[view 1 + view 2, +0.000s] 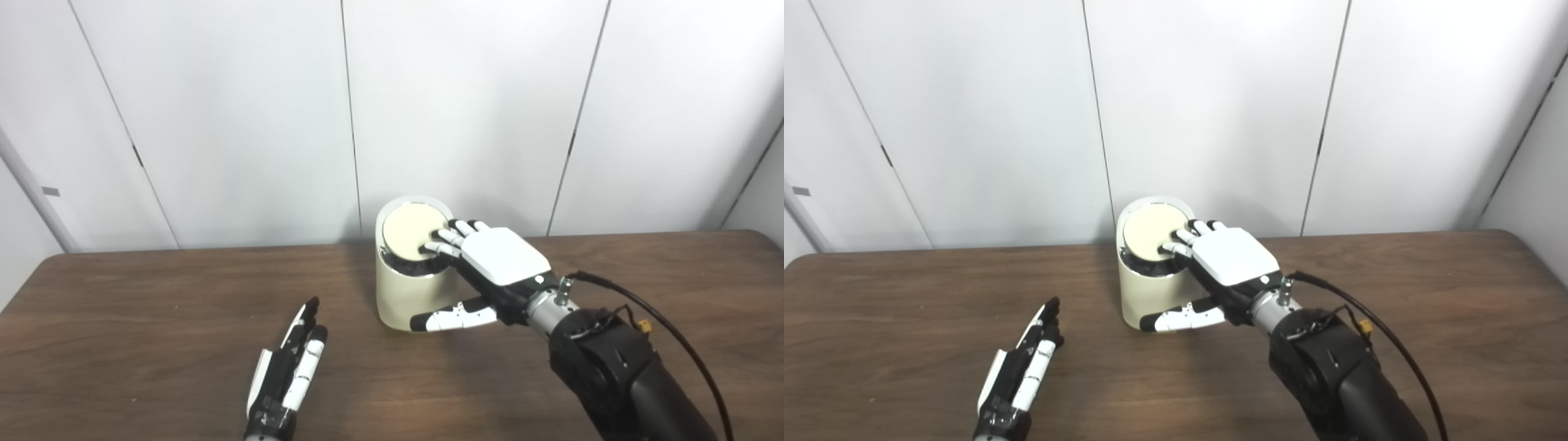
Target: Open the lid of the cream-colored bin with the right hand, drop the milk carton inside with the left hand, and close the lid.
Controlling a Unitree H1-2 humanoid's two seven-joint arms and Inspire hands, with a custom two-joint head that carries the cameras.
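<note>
The cream-colored bin [401, 300] stands upright at the middle of the table, near the back wall. Its round cream lid [409, 236] sits tilted in a silvery rim, and a dark gap shows along its near edge. My right hand [499, 257] reaches in from the right. Its fingertips [438, 240] rest on the lid's right part, and its thumb points left in front of the bin's lower wall. It grips nothing. My left hand [294, 361] lies open and empty, low over the table, in front and left of the bin. No milk carton is in view.
A brown wooden table [153, 318] runs across the whole view, with white wall panels [245, 122] just behind the bin. A black cable [649, 309] loops out from my right forearm over the table's right side.
</note>
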